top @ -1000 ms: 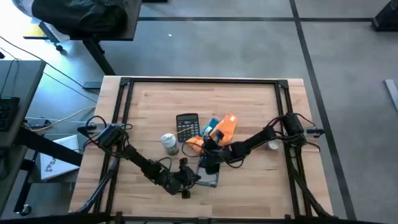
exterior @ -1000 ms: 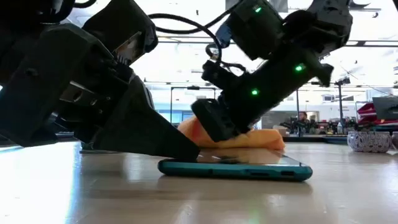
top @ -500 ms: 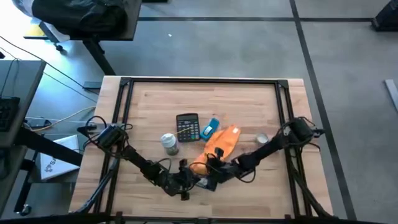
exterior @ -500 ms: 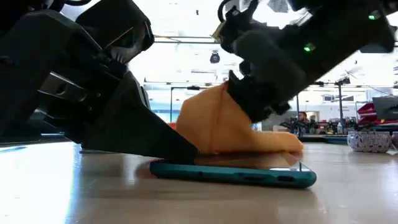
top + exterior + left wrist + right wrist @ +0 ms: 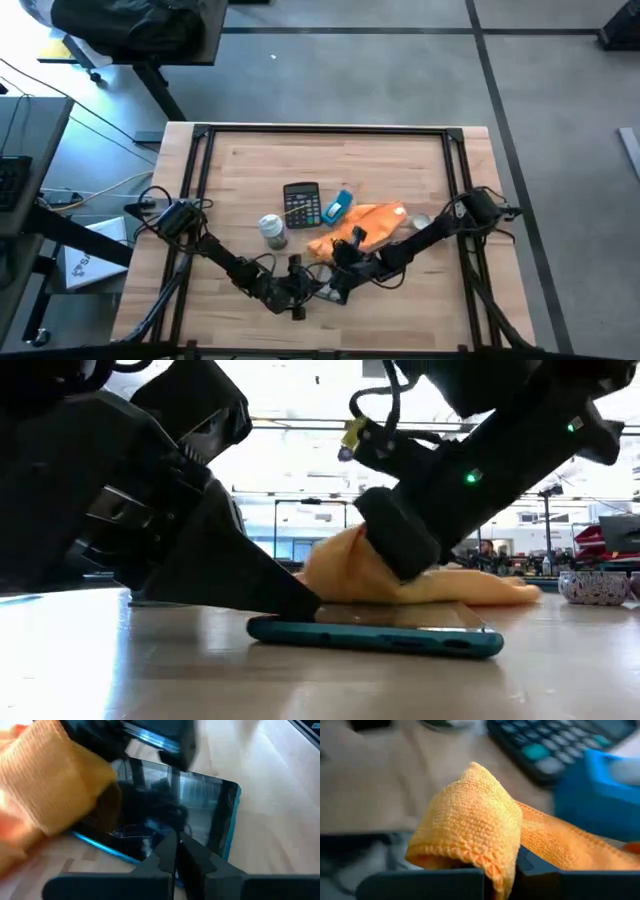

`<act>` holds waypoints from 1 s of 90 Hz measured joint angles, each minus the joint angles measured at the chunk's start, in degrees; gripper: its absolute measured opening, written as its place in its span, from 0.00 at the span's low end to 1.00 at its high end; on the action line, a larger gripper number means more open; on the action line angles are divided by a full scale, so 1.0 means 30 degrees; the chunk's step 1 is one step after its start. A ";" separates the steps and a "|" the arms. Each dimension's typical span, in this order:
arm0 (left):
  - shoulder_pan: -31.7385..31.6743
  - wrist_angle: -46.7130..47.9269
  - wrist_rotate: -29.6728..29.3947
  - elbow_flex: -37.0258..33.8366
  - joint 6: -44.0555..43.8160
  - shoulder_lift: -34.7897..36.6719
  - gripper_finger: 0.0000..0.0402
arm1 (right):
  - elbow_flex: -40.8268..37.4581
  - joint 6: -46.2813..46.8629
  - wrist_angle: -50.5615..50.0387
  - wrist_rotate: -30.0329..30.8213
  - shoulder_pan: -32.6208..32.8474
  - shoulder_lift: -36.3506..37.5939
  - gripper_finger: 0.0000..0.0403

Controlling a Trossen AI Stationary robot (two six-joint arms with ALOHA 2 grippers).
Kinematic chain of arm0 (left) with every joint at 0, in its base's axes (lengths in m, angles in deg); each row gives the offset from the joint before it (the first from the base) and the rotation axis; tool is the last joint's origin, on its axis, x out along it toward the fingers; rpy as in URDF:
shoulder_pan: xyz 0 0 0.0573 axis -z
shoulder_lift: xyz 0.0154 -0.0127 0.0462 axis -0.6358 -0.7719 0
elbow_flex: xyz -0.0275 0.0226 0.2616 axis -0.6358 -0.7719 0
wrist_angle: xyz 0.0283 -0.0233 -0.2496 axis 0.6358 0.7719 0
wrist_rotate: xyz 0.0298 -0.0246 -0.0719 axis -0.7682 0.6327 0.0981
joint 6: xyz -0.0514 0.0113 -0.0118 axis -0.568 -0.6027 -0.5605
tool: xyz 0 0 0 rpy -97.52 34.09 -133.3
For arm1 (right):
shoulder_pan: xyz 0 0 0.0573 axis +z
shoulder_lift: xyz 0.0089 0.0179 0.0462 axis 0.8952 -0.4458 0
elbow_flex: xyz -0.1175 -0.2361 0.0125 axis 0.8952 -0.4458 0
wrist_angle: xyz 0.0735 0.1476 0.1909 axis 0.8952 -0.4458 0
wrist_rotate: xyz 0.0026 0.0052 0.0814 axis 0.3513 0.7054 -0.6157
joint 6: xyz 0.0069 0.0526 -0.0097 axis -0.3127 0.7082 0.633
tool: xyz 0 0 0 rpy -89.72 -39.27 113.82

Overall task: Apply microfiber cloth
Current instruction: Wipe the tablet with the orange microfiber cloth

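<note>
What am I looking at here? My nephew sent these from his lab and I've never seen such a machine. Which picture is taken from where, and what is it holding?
These are two dark robot arms at a wooden table. One picture looks straight down from above, one looks level across the tabletop, and two come from cameras on the arms' wrists.

The right claw is shut on an orange microfiber cloth and presses it onto a teal-edged phone lying flat, screen up. The left claw is shut, its tip resting on the phone's edge, seemingly steadying it.

Also on the table: a black calculator, a small blue object, a small jar and a small pale round thing by the right arm.
</note>
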 joint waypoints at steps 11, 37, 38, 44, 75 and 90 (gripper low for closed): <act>0.0000 -0.0053 0.0001 0.0000 0.0010 0.0000 0.00 | -0.0079 0.0994 -0.4554 0.0656 -0.0455 0.1283 0.00; 0.0073 0.1133 0.0496 -0.0087 0.1176 0.1760 0.00 | -0.0239 0.2403 -1.0651 0.2064 0.0086 0.5197 0.00; 0.0073 0.1157 0.0480 -0.0087 0.1276 0.1924 0.00 | -0.0305 0.2362 -1.0643 0.2107 0.0135 0.5365 0.00; 0.0073 0.1268 0.0575 -0.0055 0.1769 0.2992 0.00 | -0.0881 0.2382 -1.0634 0.2528 0.0410 0.6426 0.00; 0.1308 0.0423 0.0902 -0.2706 0.5139 1.0024 0.00 | -0.7295 0.5707 -0.9126 0.2480 0.0098 1.4324 0.00; 0.2722 -0.3692 -0.0981 -0.6941 0.7072 1.4225 0.00 | -0.9903 0.5403 -0.8087 0.2437 -0.1691 1.8548 0.00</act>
